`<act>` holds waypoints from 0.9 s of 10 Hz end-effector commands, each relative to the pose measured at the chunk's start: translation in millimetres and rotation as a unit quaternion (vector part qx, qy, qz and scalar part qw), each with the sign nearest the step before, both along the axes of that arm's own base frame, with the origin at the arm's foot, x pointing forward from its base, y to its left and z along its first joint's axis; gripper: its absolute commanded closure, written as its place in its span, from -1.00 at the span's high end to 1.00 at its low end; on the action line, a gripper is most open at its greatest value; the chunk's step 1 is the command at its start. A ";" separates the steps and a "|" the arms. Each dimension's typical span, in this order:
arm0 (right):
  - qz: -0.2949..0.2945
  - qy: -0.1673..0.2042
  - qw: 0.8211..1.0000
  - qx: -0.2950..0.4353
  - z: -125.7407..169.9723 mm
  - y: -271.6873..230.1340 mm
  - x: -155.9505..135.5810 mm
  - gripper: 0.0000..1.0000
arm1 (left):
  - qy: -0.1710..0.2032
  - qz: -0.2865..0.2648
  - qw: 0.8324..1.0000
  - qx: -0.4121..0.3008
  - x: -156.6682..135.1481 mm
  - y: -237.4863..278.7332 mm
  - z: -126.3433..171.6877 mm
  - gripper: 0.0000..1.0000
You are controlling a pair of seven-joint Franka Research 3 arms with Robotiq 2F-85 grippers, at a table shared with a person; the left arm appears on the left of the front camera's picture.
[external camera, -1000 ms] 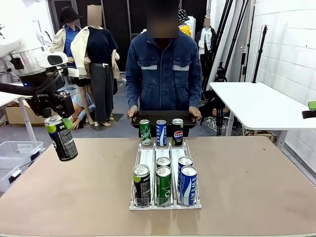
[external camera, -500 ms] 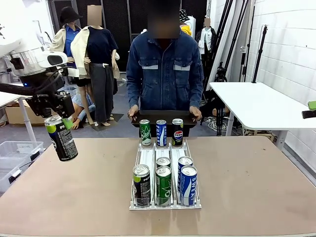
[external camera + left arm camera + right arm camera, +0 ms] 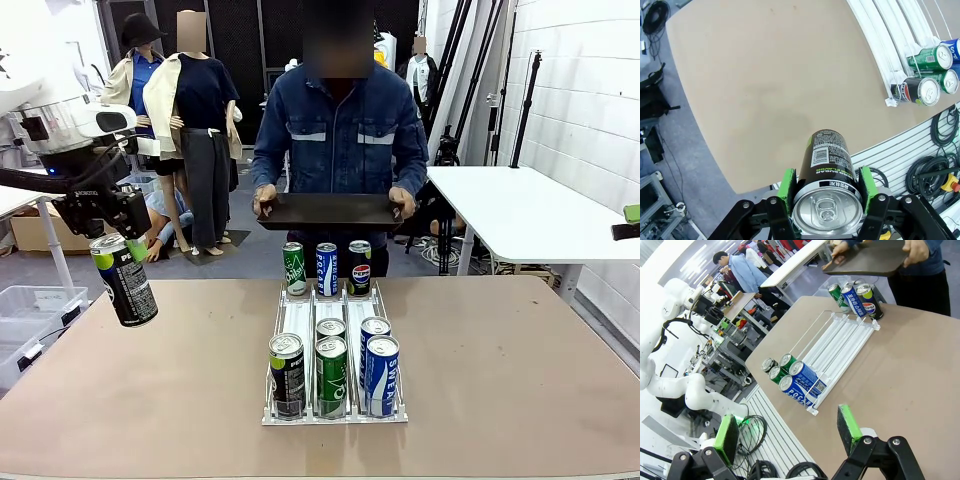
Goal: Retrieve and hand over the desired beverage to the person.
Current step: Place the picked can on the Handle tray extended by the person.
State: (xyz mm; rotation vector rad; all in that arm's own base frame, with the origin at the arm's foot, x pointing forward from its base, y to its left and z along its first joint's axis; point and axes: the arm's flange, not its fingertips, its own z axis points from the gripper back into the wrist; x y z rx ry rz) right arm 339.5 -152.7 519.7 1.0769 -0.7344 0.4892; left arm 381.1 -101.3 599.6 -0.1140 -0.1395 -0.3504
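Front view: the person [image 3: 340,140] now holds the dark tray [image 3: 330,210] up at waist height in both hands. Half a second ago it sat low, just behind the far cans of the rack [image 3: 300,318]. Left arm and its load unchanged.

Left pincer [image 3: 108,243] pinching the top end of a black can [image 3: 127,288] with a green rim, in the air at the left edge of the tabletop [image 3: 500,370]. Can's long axis leans off vertical: top up and left, base down and right.

Right wrist view: right pincer [image 3: 787,432] spread wide, nothing between the pads, held up at the far right side, well away from the rack.
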 end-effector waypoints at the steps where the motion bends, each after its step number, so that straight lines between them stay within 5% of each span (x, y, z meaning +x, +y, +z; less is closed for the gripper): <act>1: 0.001 -0.004 1.000 0.004 0.3 0.7 0.7 1.00 | -0.007 0.003 1.000 -0.004 -2.2 2.6 4.7 -1.00; 9: 0.001 -0.004 1.000 0.004 0.3 0.7 0.7 1.00 | -0.007 0.003 1.000 -0.004 -2.2 2.6 4.7 -1.00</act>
